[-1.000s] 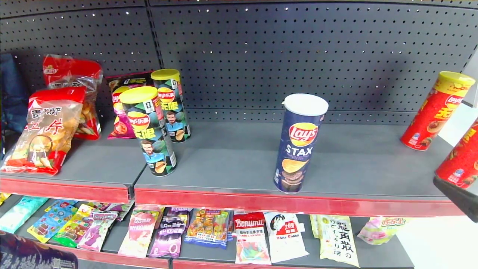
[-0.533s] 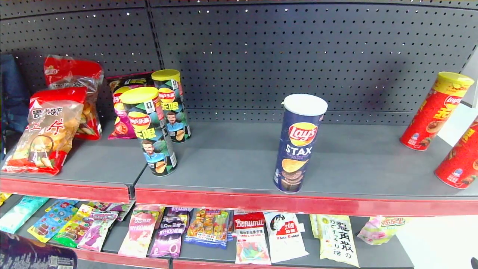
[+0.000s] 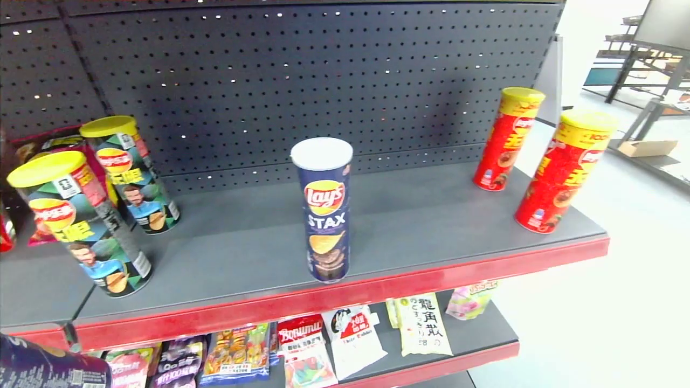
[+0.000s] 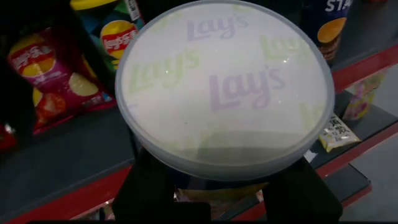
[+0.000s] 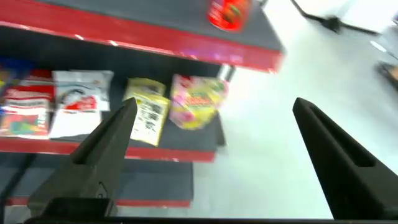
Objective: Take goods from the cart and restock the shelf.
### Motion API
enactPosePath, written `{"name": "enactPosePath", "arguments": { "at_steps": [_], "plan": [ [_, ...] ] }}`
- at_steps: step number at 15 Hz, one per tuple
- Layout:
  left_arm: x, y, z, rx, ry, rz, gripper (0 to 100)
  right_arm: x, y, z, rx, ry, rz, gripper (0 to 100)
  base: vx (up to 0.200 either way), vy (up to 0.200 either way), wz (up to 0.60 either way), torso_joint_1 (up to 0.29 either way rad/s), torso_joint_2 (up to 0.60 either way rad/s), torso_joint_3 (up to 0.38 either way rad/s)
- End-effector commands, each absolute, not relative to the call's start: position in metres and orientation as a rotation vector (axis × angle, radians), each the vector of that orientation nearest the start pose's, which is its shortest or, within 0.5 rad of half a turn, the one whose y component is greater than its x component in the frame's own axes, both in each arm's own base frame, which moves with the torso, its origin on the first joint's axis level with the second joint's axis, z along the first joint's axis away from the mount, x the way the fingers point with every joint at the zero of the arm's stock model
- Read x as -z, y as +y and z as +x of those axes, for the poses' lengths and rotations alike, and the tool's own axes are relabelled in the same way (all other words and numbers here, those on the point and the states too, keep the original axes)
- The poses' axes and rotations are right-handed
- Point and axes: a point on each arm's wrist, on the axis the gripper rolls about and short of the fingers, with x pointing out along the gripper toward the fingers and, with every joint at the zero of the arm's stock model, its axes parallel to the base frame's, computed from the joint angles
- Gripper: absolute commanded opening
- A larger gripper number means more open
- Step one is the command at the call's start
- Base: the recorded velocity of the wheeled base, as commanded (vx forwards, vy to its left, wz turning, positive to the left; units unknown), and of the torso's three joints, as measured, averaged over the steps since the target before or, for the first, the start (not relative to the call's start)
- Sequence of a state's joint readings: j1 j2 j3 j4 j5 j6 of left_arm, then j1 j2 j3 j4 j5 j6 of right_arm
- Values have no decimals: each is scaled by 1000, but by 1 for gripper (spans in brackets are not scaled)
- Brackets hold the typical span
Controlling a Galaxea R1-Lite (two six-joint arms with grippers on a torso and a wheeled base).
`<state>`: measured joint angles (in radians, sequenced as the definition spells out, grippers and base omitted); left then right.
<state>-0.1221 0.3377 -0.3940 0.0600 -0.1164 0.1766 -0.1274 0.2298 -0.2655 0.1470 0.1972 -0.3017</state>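
A dark blue chip can with a white lid (image 4: 224,87) stands in my left gripper (image 4: 224,193), which is shut on its body below the lid. The same can's dark side (image 3: 48,369) shows low in the head view's left corner, in front of the shelf. On the grey shelf (image 3: 431,237) another blue can (image 3: 323,210) stands near the front edge. Two red cans (image 3: 508,139) (image 3: 566,171) stand at the right end, two yellow-lidded green cans (image 3: 81,223) (image 3: 132,175) at the left. My right gripper (image 5: 214,106) is open, holding nothing, low before the lower shelf.
Snack packets (image 3: 420,323) lie along the lower shelf, among them a yellow one (image 5: 146,115) and a pink-green one (image 5: 196,102). A pegboard wall (image 3: 323,81) backs the shelf. Bare shelf lies between the blue can and the red cans. Open floor (image 3: 620,323) is to the right.
The head camera has swung right, so the shelf's right end and the floor now show. A dark arm part at the right edge one second ago has left the view.
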Motion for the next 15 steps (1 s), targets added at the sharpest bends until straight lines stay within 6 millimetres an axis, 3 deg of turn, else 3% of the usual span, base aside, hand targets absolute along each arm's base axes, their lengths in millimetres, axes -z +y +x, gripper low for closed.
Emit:
{"name": "enactPosePath", "arguments": {
  "at_steps": [1, 5, 6, 9, 12, 15],
  "plan": [
    [-185, -1, -10, 239, -17, 176, 0, -137, 7, -18, -90, 103, -283, 100, 0, 0, 0, 0, 0, 0],
    [-187, -2, -8, 239, -6, 176, 0, -129, 7, -22, -67, 84, -272, 100, 0, 0, 0, 0, 0, 0],
    [-192, -2, -6, 240, -6, 176, 0, -116, 8, -29, -74, 37, -243, 100, 0, 0, 0, 0, 0, 0],
    [-200, -3, 5, 240, 27, 171, 0, -109, 6, -26, -27, 55, -190, 100, 0, 0, 0, 0, 0, 0],
    [-200, -4, 13, 242, 67, 171, 0, -86, 4, -15, 40, 16, -184, 100, 0, 0, 0, 0, 0, 0],
    [-201, -5, 19, 242, 91, 170, 0, -84, 3, -15, 48, 34, -138, 100, 0, 0, 0, 0, 0, 0]
  ]
}}
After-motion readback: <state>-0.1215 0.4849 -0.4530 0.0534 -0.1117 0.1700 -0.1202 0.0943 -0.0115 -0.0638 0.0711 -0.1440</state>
